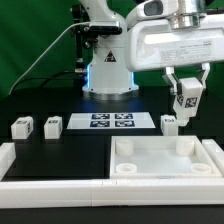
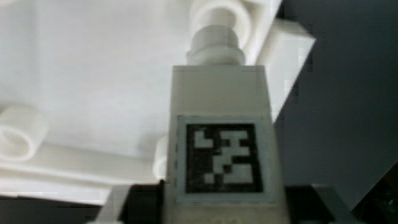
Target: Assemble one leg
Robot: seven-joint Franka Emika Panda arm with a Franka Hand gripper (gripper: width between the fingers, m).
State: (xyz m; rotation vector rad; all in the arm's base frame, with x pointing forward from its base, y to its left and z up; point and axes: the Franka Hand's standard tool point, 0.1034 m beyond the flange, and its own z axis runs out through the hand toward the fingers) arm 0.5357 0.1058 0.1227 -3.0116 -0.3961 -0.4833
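Black table (image 1: 60,150), green curtain (image 1: 30,40) off at ten o'clock in the exterior view, and the arm's base (image 1: 108,65) sat dead centre at the back. Straight to the gripper (image 1: 187,97): its two dark fingers (image 1: 173,85) were pinched on a leg (image 1: 188,106), one finger on each side. The leg hung upright in the air at about three o'clock of the exterior view, tag facing the camera.

Up close on the wrist view, that leg (image 2: 221,110) filled the middle of the shot. Its black-and-white tag (image 2: 224,156) read clearly, a stepped peg (image 2: 215,42) stuck out of its far end, and the finger pads (image 2: 135,203) hugged both flanks. Behind the peg was the white of the tray (image 2: 80,70); whether peg and tray touched, I could not tell.

Outward now in the exterior view. A loose leg (image 1: 170,124) lay on the table at the held one's seven o'clock, apart from it. The tray (image 1: 160,176) lay at five o'clock, round sockets (image 1: 124,167) in its corners. The marker board (image 1: 110,121) lay flat at centre. Two legs (image 1: 52,125) lay side by side at nine o'clock, and a white rail (image 1: 50,183) ran along the near edge at seven o'clock.
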